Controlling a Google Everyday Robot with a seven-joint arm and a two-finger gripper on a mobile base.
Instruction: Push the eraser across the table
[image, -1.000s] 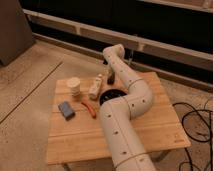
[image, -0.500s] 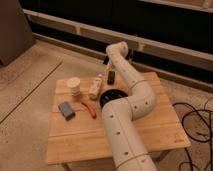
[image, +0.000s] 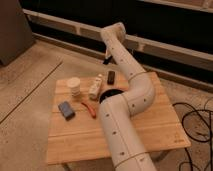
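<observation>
The hand (image: 106, 60), whose state cannot be told, is held just past the far edge of the desk (image: 160, 120), with the eraser (image: 111, 77) laid near that edge, close below it.

One camera only, mounted high at the arm's (image: 122, 125) base end, looking down and forward along it. It takes in the whole table (image: 155, 125) from fairly near, up to the dark wall (image: 165, 22) behind. The gripper (image: 107, 60) hangs near the table's far edge.
</observation>
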